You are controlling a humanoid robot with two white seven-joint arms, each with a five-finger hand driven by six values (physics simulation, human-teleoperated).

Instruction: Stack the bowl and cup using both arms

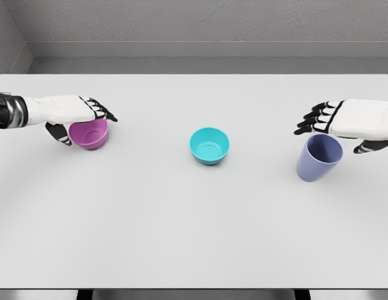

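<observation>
Surface: wide pale grey table (194, 237), grey wall behind, seen from the head camera.
Left hand: white five-finger hand with black fingers (81, 115), reaching in from the left edge, laid over the top of the small round magenta plastic bowl (89, 135); fingers draped past the far rim, thumb down on the near left side; grasp looks partly closed around the bowl, firm clamping not clear.
Magenta bowl: directly beneath the left palm, upright on the table.
Right hand: white hand with black fingers (343, 122), entering from the right edge, fingers spread and pointing left, holding nothing.
Cup: tall lavender-blue plastic cup (318, 158), just below the right hand's fingers, tilted slightly, rim near the palm; touching or not, cannot tell.
Middle bowl: round teal plastic bowl (209, 145), upright, between both hands, well apart from each.
</observation>
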